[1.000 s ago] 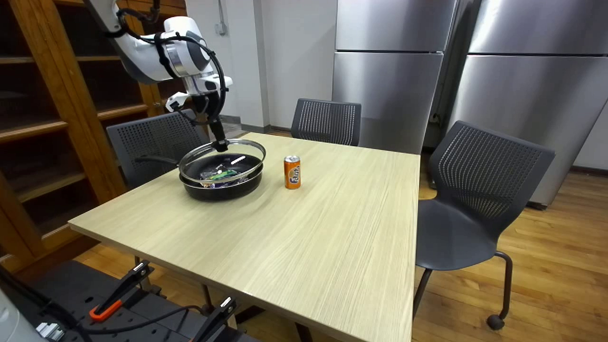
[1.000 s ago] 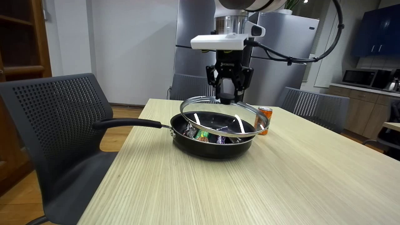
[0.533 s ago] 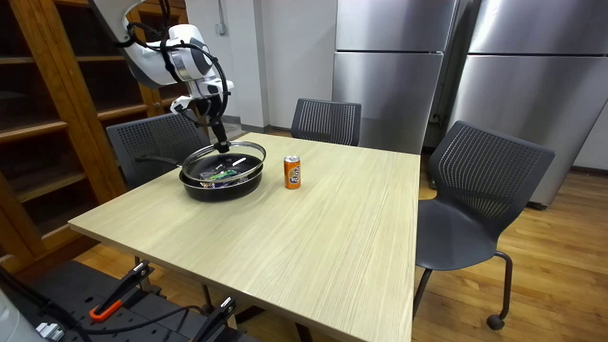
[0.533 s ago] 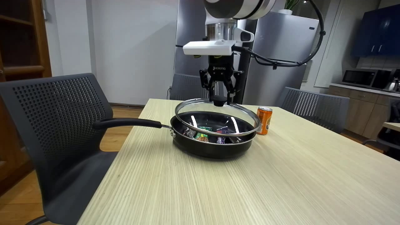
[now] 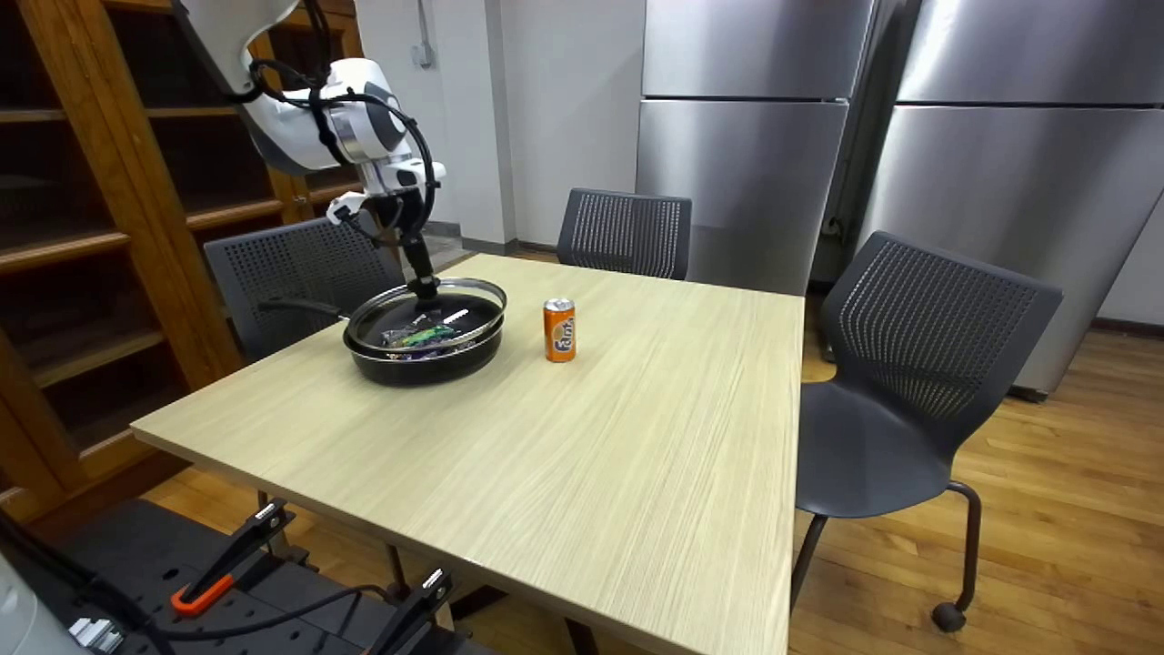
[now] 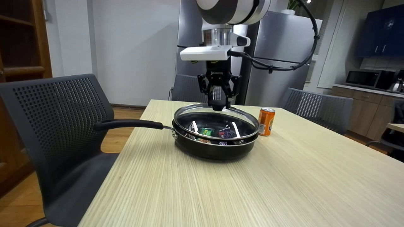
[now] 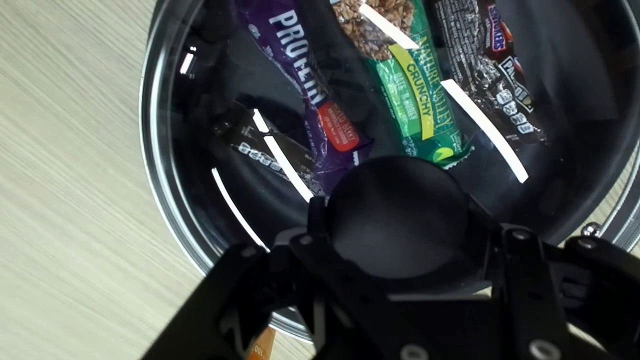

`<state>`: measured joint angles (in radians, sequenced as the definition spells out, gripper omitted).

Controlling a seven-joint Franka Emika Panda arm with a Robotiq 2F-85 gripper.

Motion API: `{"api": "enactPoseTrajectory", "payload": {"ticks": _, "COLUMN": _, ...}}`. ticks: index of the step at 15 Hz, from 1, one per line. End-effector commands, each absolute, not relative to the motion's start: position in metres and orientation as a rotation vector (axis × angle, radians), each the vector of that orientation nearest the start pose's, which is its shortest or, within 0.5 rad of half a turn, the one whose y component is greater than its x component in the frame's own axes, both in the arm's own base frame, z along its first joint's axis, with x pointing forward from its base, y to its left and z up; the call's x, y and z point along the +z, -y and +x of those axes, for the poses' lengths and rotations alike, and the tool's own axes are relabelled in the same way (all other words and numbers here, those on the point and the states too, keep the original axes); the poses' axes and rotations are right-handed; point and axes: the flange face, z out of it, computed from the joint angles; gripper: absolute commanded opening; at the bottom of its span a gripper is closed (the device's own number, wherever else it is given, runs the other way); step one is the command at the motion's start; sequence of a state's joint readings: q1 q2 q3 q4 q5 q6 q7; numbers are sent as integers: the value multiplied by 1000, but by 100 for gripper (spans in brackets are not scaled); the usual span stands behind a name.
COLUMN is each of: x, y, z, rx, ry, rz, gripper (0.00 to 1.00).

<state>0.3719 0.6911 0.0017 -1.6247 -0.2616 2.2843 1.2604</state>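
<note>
One round black pan (image 6: 214, 153), four wrapped snack bars (image 7: 415, 95) inside, one round glass lid (image 6: 214, 122) above, jaws grasping its black knob (image 7: 397, 220)

A table (image 5: 591, 473) with a pale, wood-grained top carries a black frying pan (image 6: 216, 153), sitting flat with its handle (image 6: 129, 124) reaching out past the table's edge, and an orange Fanta can (image 5: 560, 330), upright near the pan, not touching it.
</note>
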Motion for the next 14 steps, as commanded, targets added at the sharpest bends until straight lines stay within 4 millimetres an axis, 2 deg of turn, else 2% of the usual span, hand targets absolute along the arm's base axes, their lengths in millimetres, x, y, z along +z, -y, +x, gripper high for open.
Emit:
{"api": "enactPoseTrajectory", "payload": {"ticks": 1, "x": 223, "y": -257, "z": 649, "rx": -178, "ry": -1159, "rz": -3099, "gripper": 39}}
{"api": "enactPoseTrajectory", "payload": {"ticks": 6, "x": 219, "y": -264, "z": 648, "rx": -168, "ry": -1148, "rz": -3112, "gripper": 39}}
{"api": "enactPoseTrajectory", "payload": {"ticks": 13, "x": 212, "y": -256, "z": 653, "rx": -148, "ry": -1183, "rz": -3124, "gripper": 39}}
{"api": "enactPoseTrajectory", "payload": {"ticks": 14, "x": 212, "y": -256, "z": 653, "rx": -143, "ry": -1186, "rz": -3124, "gripper": 59}}
